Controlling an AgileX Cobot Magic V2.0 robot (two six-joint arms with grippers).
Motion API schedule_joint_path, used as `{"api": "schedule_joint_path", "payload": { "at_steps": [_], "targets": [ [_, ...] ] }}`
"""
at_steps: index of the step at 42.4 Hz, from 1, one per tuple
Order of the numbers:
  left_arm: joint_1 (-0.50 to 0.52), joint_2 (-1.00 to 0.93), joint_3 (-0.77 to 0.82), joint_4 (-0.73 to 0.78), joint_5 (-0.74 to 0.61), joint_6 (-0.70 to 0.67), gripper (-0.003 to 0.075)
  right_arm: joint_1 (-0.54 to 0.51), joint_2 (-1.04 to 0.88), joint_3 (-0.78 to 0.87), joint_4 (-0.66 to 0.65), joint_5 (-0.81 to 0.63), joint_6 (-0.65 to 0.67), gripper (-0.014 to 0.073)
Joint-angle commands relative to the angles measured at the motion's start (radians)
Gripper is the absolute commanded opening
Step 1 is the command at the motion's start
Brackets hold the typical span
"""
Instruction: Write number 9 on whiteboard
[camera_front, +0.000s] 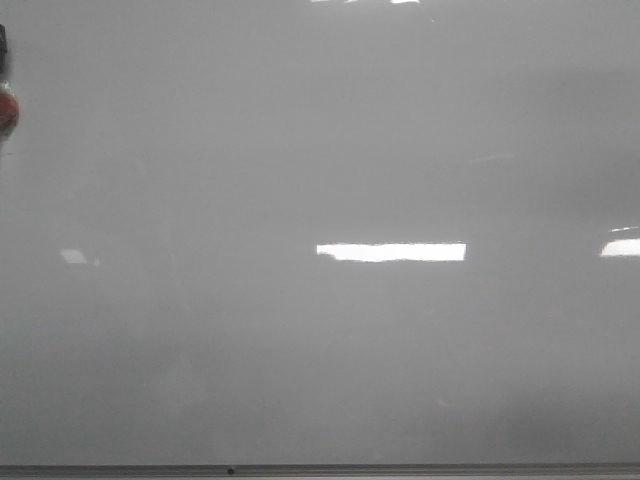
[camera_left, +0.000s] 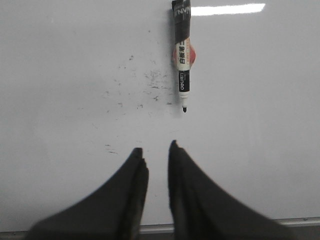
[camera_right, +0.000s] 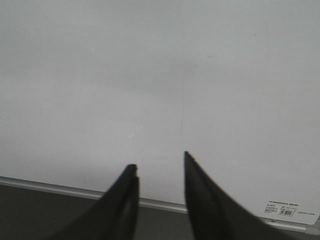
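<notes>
Grey-white and glossy, the whiteboard fills the front view, and no number 9 is on it yet, only bright light reflections and its thin metal frame along the near edge. The marker is what matters: it lies on the board straight out beyond the left hand, its long axis running away from the fingers, uncapped tip towards them, a black-and-white label round the middle. In the front view it just peeks in at the far left edge, so the left arm looks the nearer one. Left hand: fingers slightly spread, holding nothing. Right hand: spread wider, empty, over bare board near the frame with a small sticker in the corner. Faint old ink specks beside the marker; nothing blocks the reach.
</notes>
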Motion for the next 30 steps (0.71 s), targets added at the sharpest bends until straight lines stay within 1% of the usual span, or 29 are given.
{"api": "schedule_joint_path", "payload": {
  "at_steps": [1, 3, 4, 6, 20, 30],
  "targets": [
    [0.002, 0.046, -0.031, -0.011, -0.075, -0.004, 0.0423, 0.002, 0.006, -0.033, -0.008, -0.056, -0.016, 0.0508],
    [0.002, 0.066, -0.031, -0.019, -0.083, -0.004, 0.0488, 0.002, 0.006, -0.033, -0.008, -0.056, -0.016, 0.0563],
    [0.002, 0.077, -0.031, -0.024, -0.091, -0.002, 0.0508, 0.002, 0.006, -0.033, -0.007, -0.056, -0.016, 0.0582],
    [0.0, 0.102, -0.031, -0.037, -0.105, -0.002, 0.0525, 0.002, 0.006, -0.033, -0.004, -0.057, -0.016, 0.0602],
    [-0.075, 0.344, -0.04, -0.04, -0.271, -0.002, 0.0522, 0.002, 0.006, -0.033, 0.016, -0.066, -0.016, 0.0601],
    [-0.076, 0.563, -0.12, -0.053, -0.385, -0.002, 0.0511, 0.002, 0.006, -0.033, 0.016, -0.065, -0.016, 0.0601]
  ]
}}
